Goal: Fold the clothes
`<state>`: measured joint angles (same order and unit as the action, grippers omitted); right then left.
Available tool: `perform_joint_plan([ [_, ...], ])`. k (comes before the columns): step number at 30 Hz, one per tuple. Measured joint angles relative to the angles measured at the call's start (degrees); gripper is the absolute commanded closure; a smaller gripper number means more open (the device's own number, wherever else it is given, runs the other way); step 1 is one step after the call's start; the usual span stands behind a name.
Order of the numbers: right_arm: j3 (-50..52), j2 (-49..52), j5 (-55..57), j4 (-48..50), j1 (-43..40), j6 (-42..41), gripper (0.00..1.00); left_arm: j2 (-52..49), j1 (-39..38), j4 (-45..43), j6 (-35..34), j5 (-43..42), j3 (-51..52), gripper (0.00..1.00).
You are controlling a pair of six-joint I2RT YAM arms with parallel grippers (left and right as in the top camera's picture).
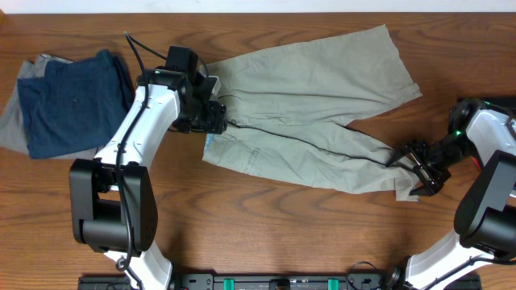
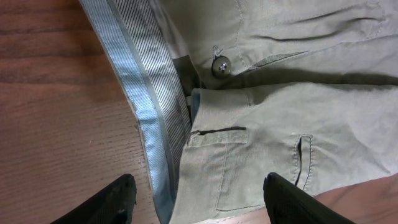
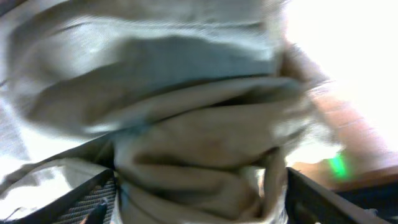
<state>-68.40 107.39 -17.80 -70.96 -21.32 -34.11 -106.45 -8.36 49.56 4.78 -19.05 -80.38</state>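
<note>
Trousers point(image 1: 314, 105), khaki: spread across table point(image 1: 266, 234), waistband leftward. Left gripper point(image 1: 214, 117): fingers apart over waistband, gripping nothing. Right gripper point(image 1: 418, 171): jaws wide, leg hem bunched between. Navy garment point(image 1: 72, 101) atop grey garment point(image 1: 12, 121), far left.

Trousers point(image 1: 314, 89): khaki-beige, plain, no print. Lining point(image 2: 149, 106) inside the waistband: pale blue-grey with fine dark diagonal stripes. Button point(image 2: 221, 65): dull olive-grey.

Navy garment point(image 1: 76, 101): dark blue, plain. Grey garment point(image 1: 20, 113): light grey, plain.

Tabletop point(image 1: 258, 225): mid-brown wood grain with darker streaks.

Left arm point(image 1: 137, 129) and right arm point(image 1: 492, 185): white shells, black joints. Left tool point(image 1: 218, 119) and right tool point(image 1: 421, 171): black. Light point(image 1: 458, 133) on the right arm: green.
</note>
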Motion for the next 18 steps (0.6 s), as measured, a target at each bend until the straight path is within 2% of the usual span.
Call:
perform_joint_plan([
  [5, -3.2, 0.0, 7.0, -4.7, -0.9, 0.0, 0.1, 0.0, 0.0, 0.0, 0.0, 0.0, 0.0, 0.33],
  [7, -5.3, 0.0, 9.0, -6.8, -1.9, 0.0, 0.13, 0.0, 0.0, 0.0, 0.0, 0.0, 0.0, 0.33],
  [13, -7.6, 0.0, 2.6, -9.4, -2.4, -0.4, 0.23, 0.0, 0.0, 0.0, 0.0, 0.0, 0.0, 0.33],
  [18, -7.6, 0.0, -1.9, -9.6, -2.4, -11.7, 0.21, -0.1, 0.0, 0.2, 0.0, 0.0, 0.0, 0.33],
])
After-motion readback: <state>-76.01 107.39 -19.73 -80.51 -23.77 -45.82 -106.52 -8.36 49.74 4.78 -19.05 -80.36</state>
